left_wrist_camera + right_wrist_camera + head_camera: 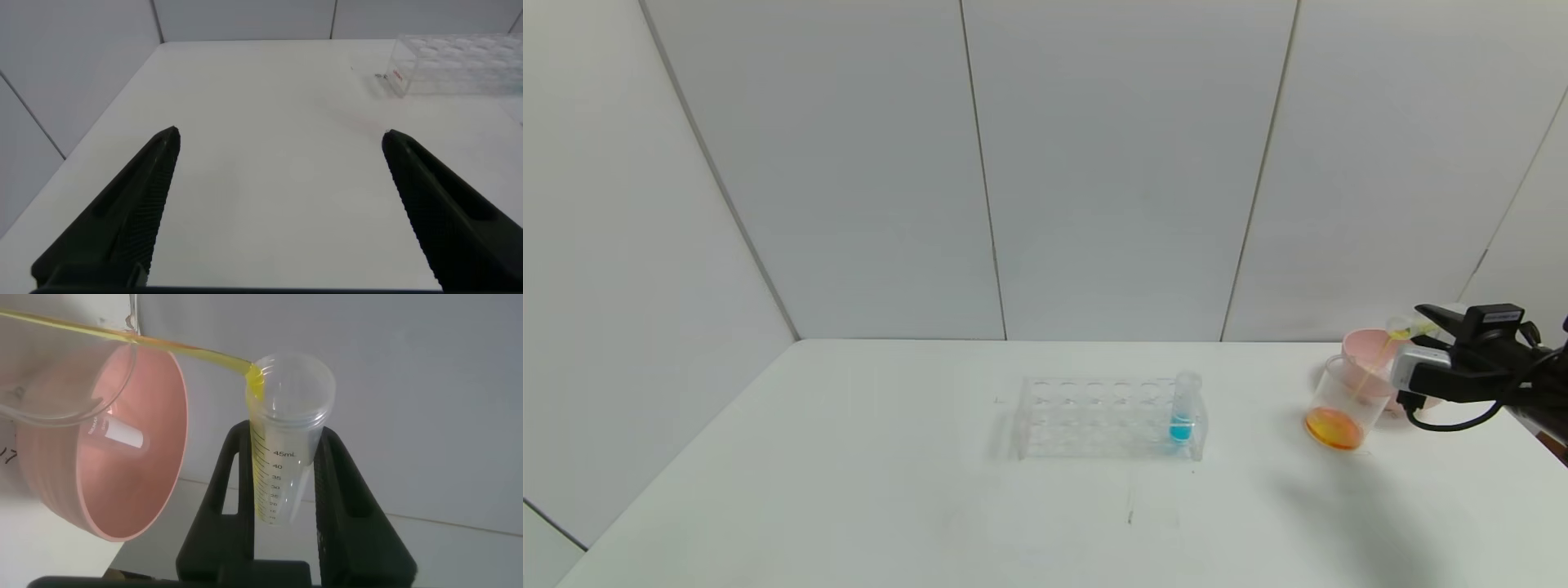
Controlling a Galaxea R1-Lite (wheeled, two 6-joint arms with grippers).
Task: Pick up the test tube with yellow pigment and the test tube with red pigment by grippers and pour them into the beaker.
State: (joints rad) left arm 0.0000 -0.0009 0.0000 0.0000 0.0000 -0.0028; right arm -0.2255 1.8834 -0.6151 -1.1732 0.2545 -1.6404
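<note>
My right gripper (1417, 327) is shut on the test tube with yellow pigment (1405, 329), which is tilted with its mouth over the beaker (1343, 396). A thin yellow stream (1376, 359) runs from the tube into the beaker, which holds orange liquid at its bottom. In the right wrist view the tube (286, 433) sits between the black fingers (233, 482) and is almost empty, beside the beaker rim (49, 408). No tube with red liquid shows. My left gripper (280, 135) is open and empty above bare table.
A pink bowl (1368, 347) stands just behind the beaker; a small whitish tube-like thing (121, 434) lies inside it. A clear tube rack (1094, 416) at the table's middle holds a blue-liquid tube (1183, 408). The table edge is close on the right.
</note>
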